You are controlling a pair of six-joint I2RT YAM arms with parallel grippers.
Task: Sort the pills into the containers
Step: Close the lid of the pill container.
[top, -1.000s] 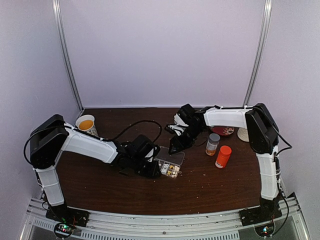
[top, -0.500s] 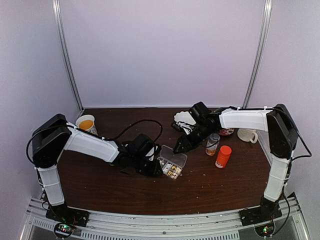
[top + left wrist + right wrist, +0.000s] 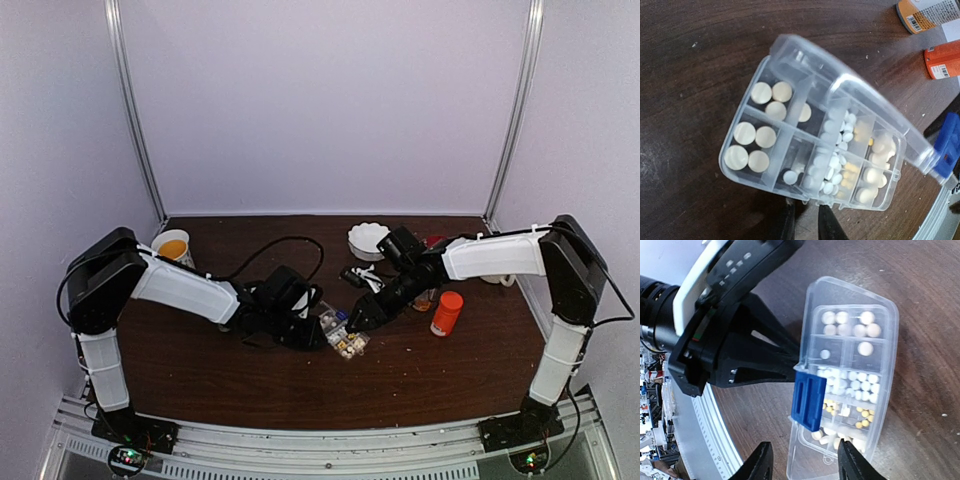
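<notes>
Pill organizer (image 3: 760, 65), already loaded with pills (image 3: 835, 167), is ungripped beside part-open left end effector (image 3: 805, 212), straddled ungripped by part-open right end effector (image 3: 805, 446); lid closure apparently remaining.

Pills (image 3: 766, 136) lie in the organizer box (image 3: 892, 340) on the table (image 3: 400, 380), a bottle (image 3: 446, 313) to its right.
</notes>
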